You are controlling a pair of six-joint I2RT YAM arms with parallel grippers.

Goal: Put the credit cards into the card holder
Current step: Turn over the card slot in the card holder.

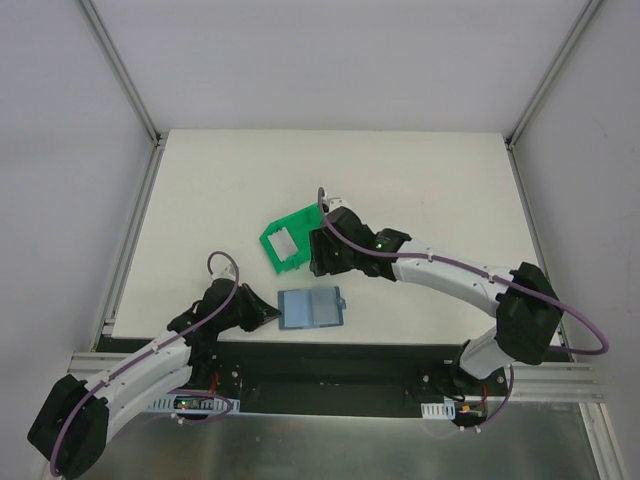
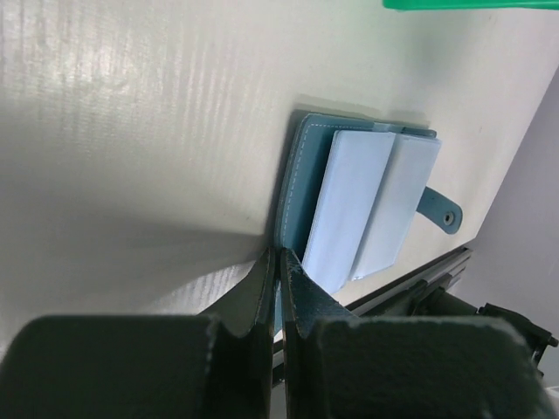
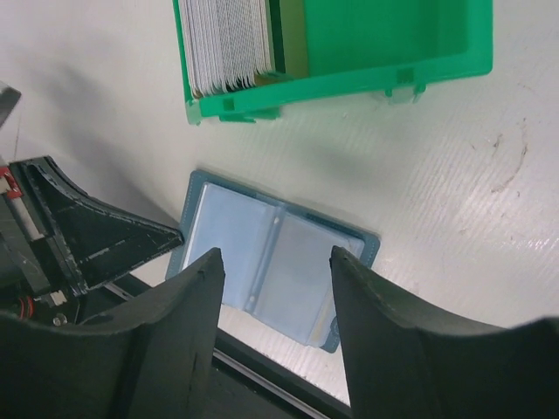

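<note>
White ribbed tabletop (image 1: pixel 220 200) carries a small teal-blue folding card holder (image 1: pixel 311 309). It lies open flat near the front edge, paler blue pockets facing up and snap tab sticking out at its right side. The left gripper (image 2: pixel 278 262) has its two dark fingers pressed almost together on the holder's left-hand edge, with a thin sliver of teal between them. Just beyond the holder sits a green plastic bin (image 3: pixel 349 80), where the thin rectangular credit cards (image 3: pixel 229 44) stand on edge in a stack: mostly pale grey-white, with a dark one and a tan-gold one at the end. The right gripper (image 3: pixel 275 262) hovers above the holder and the bin's near wall, fingers spread wide and holding nothing.
</note>
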